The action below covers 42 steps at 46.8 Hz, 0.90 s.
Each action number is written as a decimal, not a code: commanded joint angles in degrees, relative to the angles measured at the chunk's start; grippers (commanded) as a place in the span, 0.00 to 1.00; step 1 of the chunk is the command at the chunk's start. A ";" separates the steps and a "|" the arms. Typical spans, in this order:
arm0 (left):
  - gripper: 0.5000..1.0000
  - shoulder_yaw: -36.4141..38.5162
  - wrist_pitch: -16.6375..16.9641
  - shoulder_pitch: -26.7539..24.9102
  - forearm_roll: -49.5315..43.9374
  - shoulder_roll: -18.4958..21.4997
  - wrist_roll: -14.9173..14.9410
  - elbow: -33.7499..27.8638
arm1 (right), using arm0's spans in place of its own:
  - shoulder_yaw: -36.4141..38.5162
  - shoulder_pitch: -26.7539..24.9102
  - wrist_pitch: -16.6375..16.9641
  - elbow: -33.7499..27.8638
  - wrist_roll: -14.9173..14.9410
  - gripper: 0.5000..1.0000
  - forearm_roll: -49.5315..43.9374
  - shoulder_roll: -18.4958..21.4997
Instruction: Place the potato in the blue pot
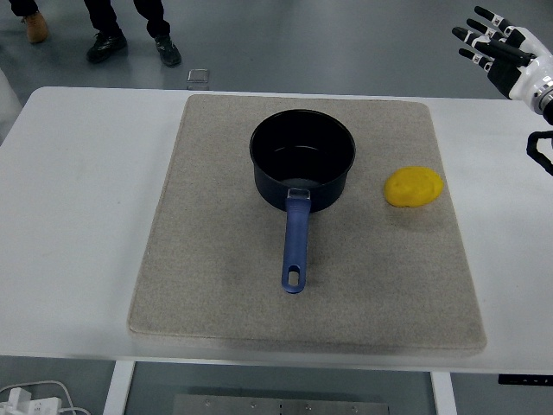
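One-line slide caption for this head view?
Right robot hand open, raised at the table's far right; yellow potato lies on the mat right of the empty blue pot.

Looks like a lab or test hall. Bare grey floor (346,43) runs beyond the white table (78,216), left of the right hand (505,56) fingers; people's shoes (108,43) stand there.
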 commanded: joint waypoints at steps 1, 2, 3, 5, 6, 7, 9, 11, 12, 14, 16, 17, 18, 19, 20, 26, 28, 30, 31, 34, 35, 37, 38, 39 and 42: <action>1.00 0.00 0.00 0.00 0.00 0.00 -0.03 -0.01 | -0.08 -0.26 0.22 0.08 0.15 0.86 -0.86 -0.09; 1.00 0.00 0.00 0.00 0.00 0.00 -0.03 -0.01 | -0.08 -0.44 0.31 0.08 0.23 0.86 -1.48 -0.09; 1.00 0.00 0.00 0.00 0.00 0.00 0.05 -0.01 | -0.08 -0.44 0.31 0.17 0.49 0.86 -2.27 -0.18; 1.00 0.00 0.00 0.00 0.00 0.00 -0.03 -0.01 | -0.08 -0.53 0.83 0.35 1.63 0.86 -4.11 -0.35; 1.00 0.00 0.00 0.00 0.00 0.00 -0.03 -0.01 | -0.16 -0.61 1.10 0.52 2.51 0.86 -5.08 -0.61; 1.00 0.00 0.00 0.00 0.00 0.00 -0.03 -0.01 | -0.08 -0.61 1.45 0.70 3.48 0.86 -6.04 -1.05; 1.00 0.00 0.00 0.00 0.00 0.00 -0.03 -0.01 | -0.16 -0.61 2.24 1.22 5.41 0.86 -7.98 -2.11; 1.00 0.00 0.00 0.00 0.00 0.00 -0.03 -0.01 | -0.25 -0.96 3.03 2.45 6.91 0.86 -9.74 -3.42; 1.00 0.00 0.00 0.00 0.00 0.00 0.05 -0.01 | -0.25 -1.31 3.38 3.24 7.44 0.86 -10.70 -4.21; 1.00 0.00 0.00 0.00 0.00 0.00 -0.03 -0.01 | -0.25 -2.02 4.26 5.17 8.40 0.86 -12.72 -5.97; 1.00 0.00 0.00 0.00 0.00 0.00 -0.03 -0.01 | -0.17 -2.46 5.14 7.28 9.11 0.86 -14.66 -8.08; 1.00 0.00 0.00 0.00 0.00 0.00 0.05 -0.01 | -0.16 -2.63 5.49 8.51 9.55 0.86 -15.80 -9.13; 1.00 0.00 0.00 0.00 0.00 0.00 -0.03 -0.01 | -0.25 -2.81 5.84 9.91 10.07 0.86 -16.77 -10.19; 1.00 0.00 0.00 0.00 0.00 0.00 -0.03 -0.01 | -0.25 -3.07 6.19 11.23 10.77 0.86 -17.91 -11.33; 1.00 0.00 0.00 0.00 0.00 0.00 -0.03 -0.01 | -0.17 -3.34 6.37 12.73 11.30 0.86 -19.05 -12.38; 1.00 0.00 0.00 0.00 0.00 0.00 0.06 -0.01 | -0.43 -4.74 6.37 22.39 14.12 0.86 -26.17 -19.68; 1.00 0.00 0.00 0.00 0.00 0.00 0.05 -0.01 | -0.25 -5.27 6.02 24.94 14.65 0.86 -28.80 -21.61; 1.00 0.00 0.00 0.00 0.00 0.00 0.05 -0.01 | -0.25 -6.06 5.76 27.32 15.35 0.86 -31.27 -23.11; 1.00 0.00 0.00 0.00 0.00 0.00 -0.03 -0.01 | -0.17 -6.41 5.58 28.29 15.79 0.86 -32.50 -23.81; 1.00 0.00 0.00 0.00 0.00 0.00 0.05 -0.01 | -0.43 -7.38 4.88 30.84 17.28 0.86 -36.01 -25.57; 1.00 0.00 0.00 0.00 0.00 0.00 0.06 -0.01 | -0.43 -7.82 4.44 31.45 17.81 0.86 -37.33 -25.93; 1.00 0.00 0.00 0.00 0.00 0.00 0.05 -0.01 | -0.43 -8.69 3.13 32.95 19.12 0.86 -40.40 -26.63; 1.00 0.00 0.00 0.00 0.00 0.00 0.06 -0.01 | -0.43 -9.22 2.34 33.74 19.83 0.86 -42.07 -26.89; 1.00 0.00 0.00 0.00 0.00 0.00 -0.03 -0.01 | -0.43 -9.57 1.46 34.62 20.62 0.86 -43.83 -27.16; 1.00 0.00 0.00 0.00 0.00 0.00 -0.03 -0.01 | -0.52 -10.72 -2.14 37.25 22.20 0.85 -49.28 -27.60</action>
